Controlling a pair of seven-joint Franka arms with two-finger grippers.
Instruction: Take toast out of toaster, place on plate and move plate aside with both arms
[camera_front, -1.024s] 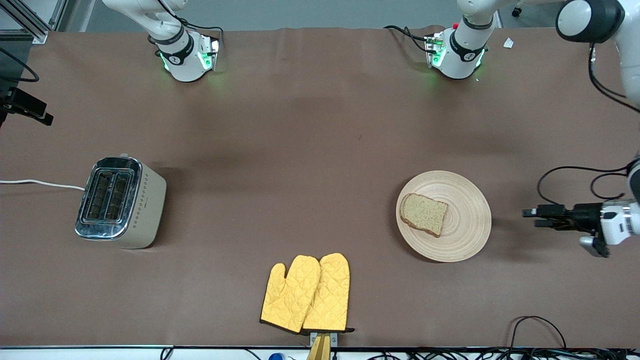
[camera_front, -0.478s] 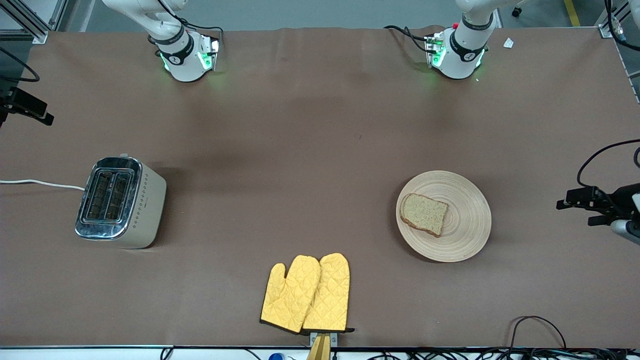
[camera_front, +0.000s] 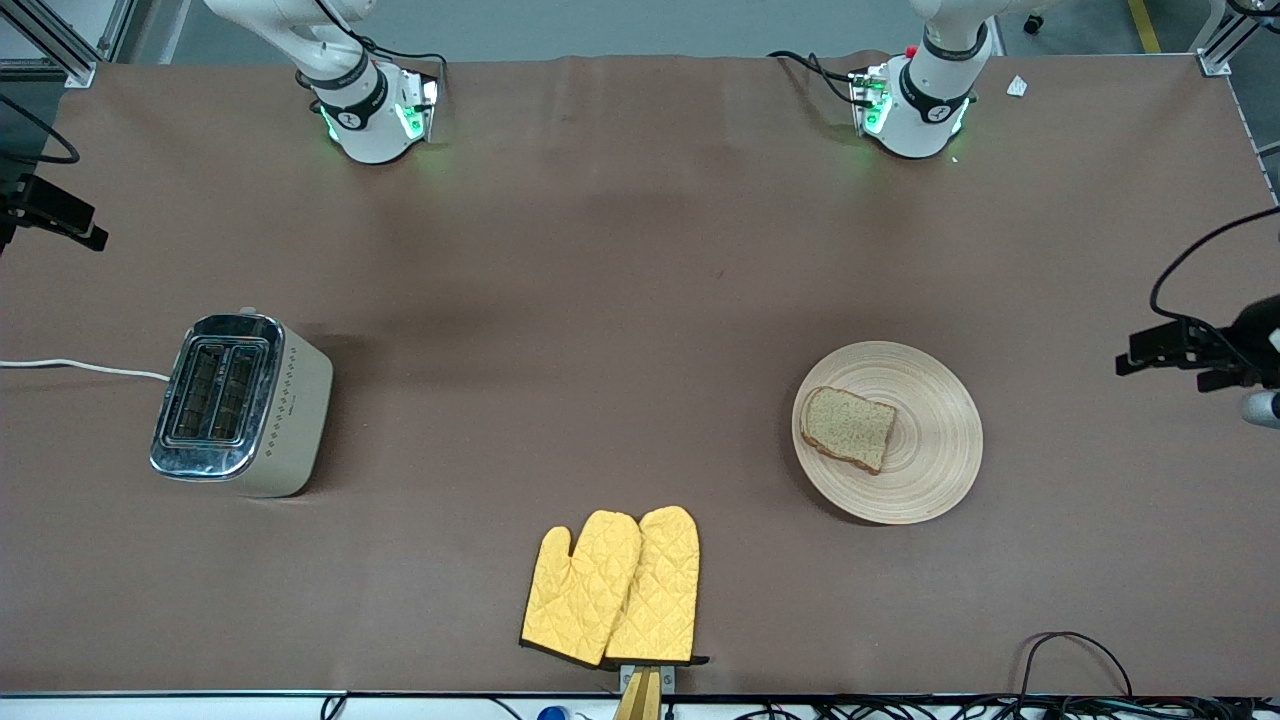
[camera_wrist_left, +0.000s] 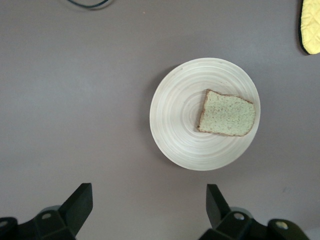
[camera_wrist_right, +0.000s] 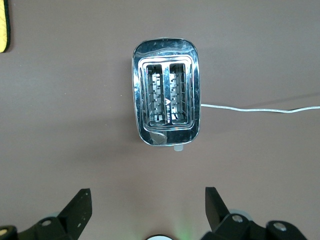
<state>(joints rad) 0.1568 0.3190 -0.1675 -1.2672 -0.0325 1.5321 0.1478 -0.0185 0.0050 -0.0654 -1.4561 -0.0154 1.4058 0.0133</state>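
Note:
The toast (camera_front: 848, 428) lies flat on the round wooden plate (camera_front: 935, 440), on the side toward the right arm's end. Both also show in the left wrist view, the toast (camera_wrist_left: 227, 113) and the plate (camera_wrist_left: 180, 120). My left gripper (camera_front: 1130, 355) hangs open and empty over bare table at the left arm's end, apart from the plate; in the left wrist view (camera_wrist_left: 148, 192) its jaws stand wide apart. My right gripper (camera_wrist_right: 147, 196) is open and empty, high over the table between its base and the toaster (camera_wrist_right: 166, 105).
The chrome toaster (camera_front: 240, 405) stands at the right arm's end with both slots empty and a white cord (camera_front: 80, 367) trailing off. Two yellow oven mitts (camera_front: 615, 590) lie near the table's front edge, nearer the camera than the plate.
My left gripper has drawn away from the plate toward the left arm's end of the table and risen. Its upper arm has left the front view. Toast and plate have not moved.

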